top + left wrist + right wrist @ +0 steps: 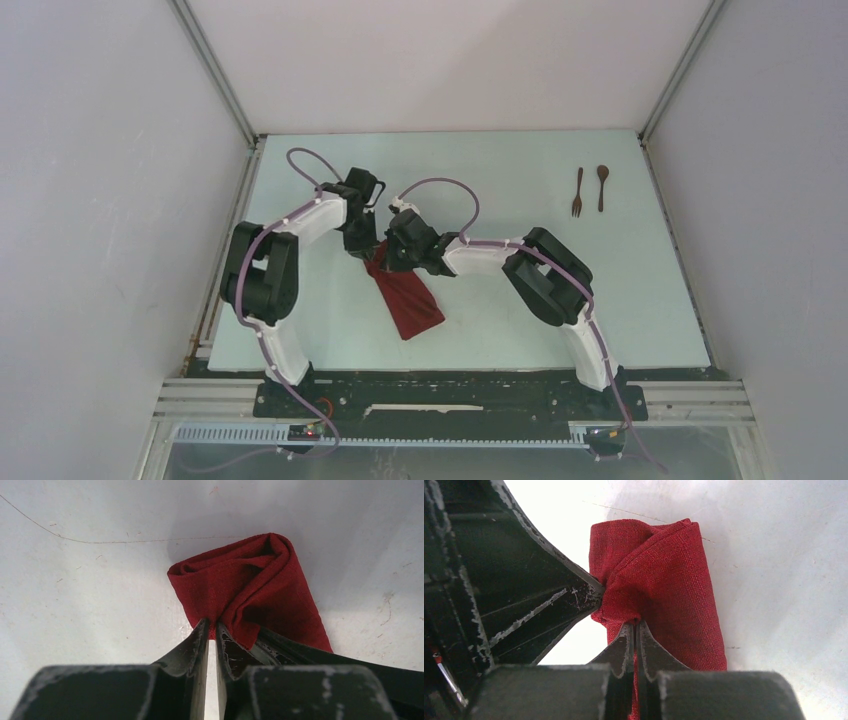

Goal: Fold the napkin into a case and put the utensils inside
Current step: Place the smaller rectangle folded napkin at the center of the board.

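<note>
While the folded napkin (410,300) lies mid-frame, the right gripper (634,627) clamps its end tight and the left gripper (210,628) pinches it narrowly alongside; fork (577,192) and spoon (602,187) lie upper right.

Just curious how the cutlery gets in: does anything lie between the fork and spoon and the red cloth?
Nothing lies on the table between fork, spoon and red cloth; only the right arm stretches above that path.

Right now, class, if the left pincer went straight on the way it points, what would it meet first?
The napkin: its fold sits right at the tips of the left pincer, with the table probably just beyond.
</note>
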You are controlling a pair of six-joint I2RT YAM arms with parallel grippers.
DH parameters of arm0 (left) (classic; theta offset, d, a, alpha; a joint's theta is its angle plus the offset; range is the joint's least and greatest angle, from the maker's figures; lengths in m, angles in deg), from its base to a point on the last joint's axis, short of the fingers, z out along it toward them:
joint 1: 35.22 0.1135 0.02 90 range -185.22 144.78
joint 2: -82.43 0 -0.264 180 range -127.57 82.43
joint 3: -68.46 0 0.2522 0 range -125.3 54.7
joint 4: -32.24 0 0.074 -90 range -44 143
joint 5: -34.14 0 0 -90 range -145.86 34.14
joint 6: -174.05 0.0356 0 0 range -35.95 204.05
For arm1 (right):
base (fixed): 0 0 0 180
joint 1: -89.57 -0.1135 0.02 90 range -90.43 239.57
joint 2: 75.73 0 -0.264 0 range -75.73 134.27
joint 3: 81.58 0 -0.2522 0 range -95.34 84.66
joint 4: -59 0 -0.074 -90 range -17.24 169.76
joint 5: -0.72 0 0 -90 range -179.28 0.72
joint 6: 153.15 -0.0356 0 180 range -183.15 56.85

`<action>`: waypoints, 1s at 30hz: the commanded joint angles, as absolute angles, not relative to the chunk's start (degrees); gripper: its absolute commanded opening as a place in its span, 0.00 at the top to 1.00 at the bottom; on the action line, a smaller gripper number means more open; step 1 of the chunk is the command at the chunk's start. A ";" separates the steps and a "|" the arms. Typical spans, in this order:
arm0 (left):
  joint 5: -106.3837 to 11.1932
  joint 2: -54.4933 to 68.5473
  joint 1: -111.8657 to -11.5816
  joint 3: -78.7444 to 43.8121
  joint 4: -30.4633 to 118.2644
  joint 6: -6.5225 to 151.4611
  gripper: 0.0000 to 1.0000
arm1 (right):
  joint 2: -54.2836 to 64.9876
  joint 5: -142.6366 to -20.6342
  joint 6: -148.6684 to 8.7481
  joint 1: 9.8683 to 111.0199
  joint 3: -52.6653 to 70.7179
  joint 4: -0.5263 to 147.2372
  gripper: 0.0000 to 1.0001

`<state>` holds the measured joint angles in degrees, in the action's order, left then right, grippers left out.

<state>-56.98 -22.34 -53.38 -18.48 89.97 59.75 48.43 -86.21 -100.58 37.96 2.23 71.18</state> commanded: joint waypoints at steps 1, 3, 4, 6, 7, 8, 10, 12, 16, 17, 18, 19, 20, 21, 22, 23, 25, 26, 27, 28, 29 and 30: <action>-58.80 -21.77 -53.51 -18.92 89.88 60.24 0.85 | 44.81 -86.49 -100.42 37.45 3.10 71.49 1.00; -58.94 -19.38 -53.42 -17.20 88.79 60.23 0.80 | 44.77 -86.30 -100.21 37.45 3.09 71.52 1.00; -58.68 -17.65 -53.37 -16.14 87.55 60.23 0.71 | 44.78 -86.29 -100.08 37.45 3.10 71.53 1.00; -56.59 -14.03 -53.06 -14.31 85.90 60.26 0.64 | 44.91 -85.85 -99.61 37.45 3.07 71.26 1.00; -54.99 -12.91 -52.74 -13.99 85.63 60.11 0.63 | 44.94 -85.40 -99.35 37.45 3.18 70.80 1.00; -53.34 -12.06 -52.19 -13.89 85.42 59.83 0.61 | 45.08 -84.87 -99.02 37.45 3.12 70.37 1.00; -48.06 -10.78 -50.18 -13.11 84.50 58.69 0.55 | 45.14 -84.86 -98.60 37.44 3.17 69.94 1.00; -42.36 -10.58 -48.05 -12.64 83.64 56.99 0.51 | 45.31 -84.92 -98.20 37.42 3.19 69.64 1.00; -37.70 -11.84 -46.62 -12.45 83.29 52.33 0.49 | 45.55 -85.22 -97.88 37.25 3.23 69.26 1.00; -36.83 -12.57 -46.57 -12.32 83.12 50.66 0.49 | 45.55 -85.47 -97.60 37.09 3.35 69.05 1.00; -36.30 -13.48 -46.52 -12.28 83.02 49.71 0.49 | 45.55 -85.76 -97.36 36.94 3.55 68.68 1.00; -35.77 -14.67 -46.37 -12.27 83.01 48.86 0.49 | 45.59 -86.19 -96.91 36.78 3.70 68.32 1.00; -35.20 -15.71 -46.24 -12.31 83.07 48.34 0.50 | 45.60 -86.61 -96.55 36.69 3.78 68.14 1.00; -34.75 -16.56 -46.09 -12.28 83.20 47.88 0.51 | 45.56 -87.15 -95.84 36.54 3.86 67.99 1.00; -34.36 -17.14 -45.97 -12.15 83.06 47.55 0.51 | 45.47 -87.65 -95.17 36.38 3.95 67.64 1.00; -34.32 -17.49 -45.95 -12.02 83.01 47.49 0.51 | 45.42 -88.29 -94.55 36.25 4.16 67.27 1.00; -34.88 -17.76 -45.88 -11.80 83.09 47.49 0.50 | 45.25 -89.22 -93.85 36.05 4.32 66.97 1.00; -35.29 -17.83 -45.78 -11.63 83.21 47.44 0.50 | 45.14 -89.27 -93.64 35.98 4.53 66.61 1.00; -35.66 -17.86 -45.63 -11.45 83.37 47.33 0.49 | 45.05 -89.28 -93.38 35.92 4.64 66.25 1.00; -35.73 -17.99 -45.52 -11.28 83.40 47.15 0.49 | 45.01 -89.28 -93.09 35.79 4.69 66.16 1.00; -35.88 -18.21 -45.39 -11.27 83.44 47.09 0.48 | 44.96 -90.98 -92.82 35.63 4.76 66.12 1.00; -35.89 -18.41 -45.27 -11.22 83.45 47.11 0.48 | 44.95 -91.16 -92.63 35.43 4.72 65.96 1.00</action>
